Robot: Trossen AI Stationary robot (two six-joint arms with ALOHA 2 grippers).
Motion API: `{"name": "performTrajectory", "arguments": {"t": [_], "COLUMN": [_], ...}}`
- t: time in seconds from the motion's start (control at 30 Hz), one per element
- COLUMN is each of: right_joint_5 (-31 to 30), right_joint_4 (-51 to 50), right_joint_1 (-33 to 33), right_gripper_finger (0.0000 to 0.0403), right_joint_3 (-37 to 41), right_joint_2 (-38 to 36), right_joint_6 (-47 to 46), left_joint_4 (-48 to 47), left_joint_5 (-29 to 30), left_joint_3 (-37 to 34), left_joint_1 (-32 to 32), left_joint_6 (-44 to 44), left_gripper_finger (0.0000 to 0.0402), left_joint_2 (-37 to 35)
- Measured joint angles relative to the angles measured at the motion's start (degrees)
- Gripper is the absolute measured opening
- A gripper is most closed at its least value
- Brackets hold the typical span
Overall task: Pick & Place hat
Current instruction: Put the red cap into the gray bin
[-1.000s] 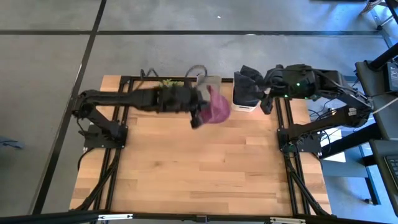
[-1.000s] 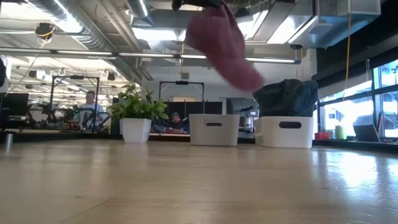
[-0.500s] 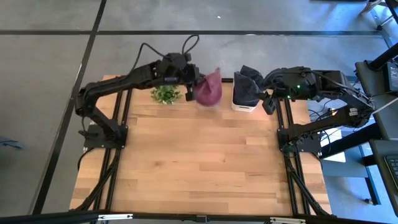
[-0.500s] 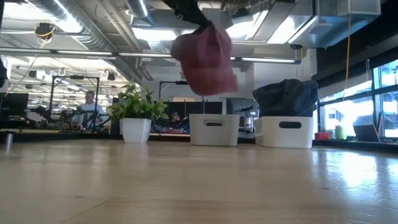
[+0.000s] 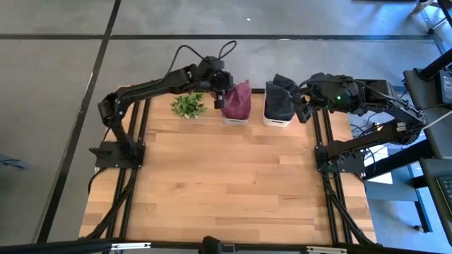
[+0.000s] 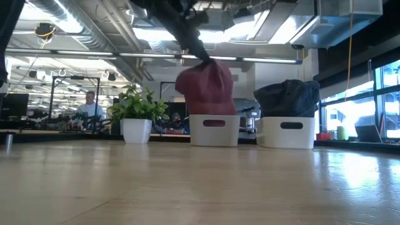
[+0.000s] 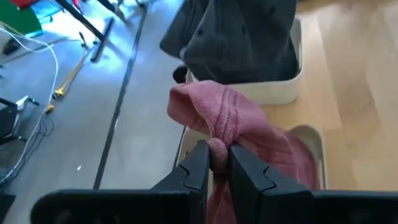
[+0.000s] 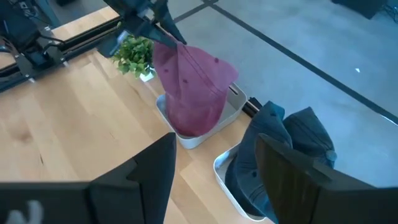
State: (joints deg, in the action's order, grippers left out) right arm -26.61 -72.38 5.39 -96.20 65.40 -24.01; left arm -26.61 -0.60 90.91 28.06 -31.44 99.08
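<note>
At the far edge of the tabletop (image 5: pixel 226 183), a small potted plant (image 5: pixel 187 106) stands leftmost. Just beside it, the left claw (image 5: pixel 224 90) pinches a fold of the pink hat (image 5: pixel 237 101), which hangs with its lower part already inside the middle white bin (image 6: pixel 214 130). Next comes a second white bin (image 5: pixel 278 117) holding dark hats (image 5: pixel 280 97), and the right claw (image 8: pixel 214 171) waits beside it, fingers half open. Judged from here, the hat bulges above the rim, so a release at this height could leave it draped over the bin's edge or snagged on the fingers.
</note>
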Motion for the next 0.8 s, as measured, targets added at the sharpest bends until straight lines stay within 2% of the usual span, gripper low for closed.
{"name": "performTrajectory", "arguments": {"t": [0.23, 0.57, 0.8], "right_joint_5": [0.0, 0.0, -1.2], "right_joint_4": [0.0, 0.0, 0.0], "right_joint_1": [0.0, 0.0, 0.0], "right_gripper_finger": [0.0220, 0.0220, 0.0220], "right_joint_3": [0.0, 0.0, 0.0], "right_joint_2": [0.9, 2.7, 2.9], "right_joint_6": [-1.4, -1.4, -1.3], "left_joint_4": [-0.3, -0.8, -0.7], "left_joint_5": [4.8, 13.7, 13.2], "left_joint_3": [0.0, 0.0, 0.0], "left_joint_1": [0.7, 0.6, 0.6], "left_joint_6": [-0.2, -0.4, -0.7], "left_gripper_finger": [0.0034, 0.0033, 0.0033], "left_joint_2": [3.1, 1.2, 0.8]}}
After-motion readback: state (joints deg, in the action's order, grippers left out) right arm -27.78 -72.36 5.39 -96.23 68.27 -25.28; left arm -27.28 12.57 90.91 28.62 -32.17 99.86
